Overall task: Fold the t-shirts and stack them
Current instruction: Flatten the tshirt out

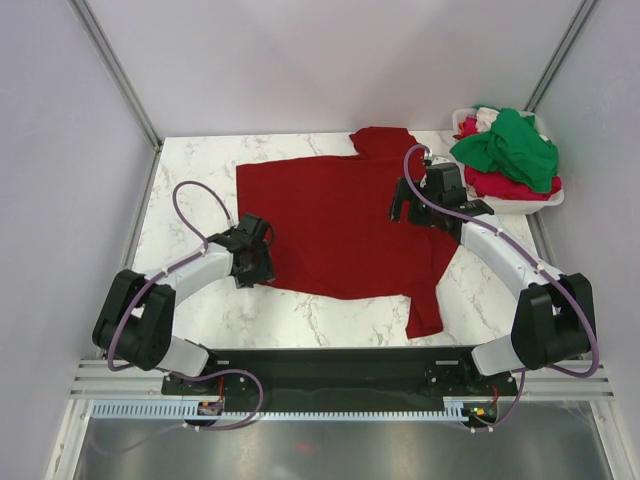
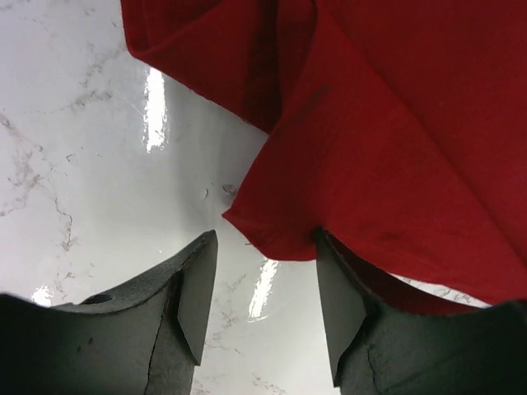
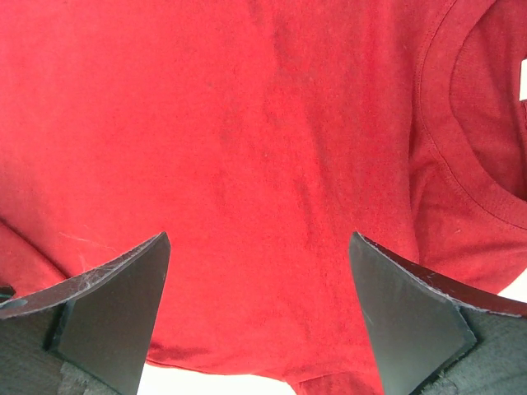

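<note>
A dark red t-shirt (image 1: 335,225) lies spread on the marble table, one sleeve at the back and one hanging toward the front right. My left gripper (image 1: 257,262) is open at the shirt's near left corner (image 2: 263,234); the cloth edge lies under its right finger (image 2: 342,313), the corner is between the jaws. My right gripper (image 1: 403,205) is open just above the shirt's right side (image 3: 263,164), near the collar (image 3: 436,140). A bright green t-shirt (image 1: 510,148) and lighter red shirts (image 1: 505,186) are piled in the basket.
A white plastic basket (image 1: 545,200) stands at the table's back right corner. Bare marble (image 1: 190,170) shows left of the shirt and along the front edge. Walls enclose the table on three sides.
</note>
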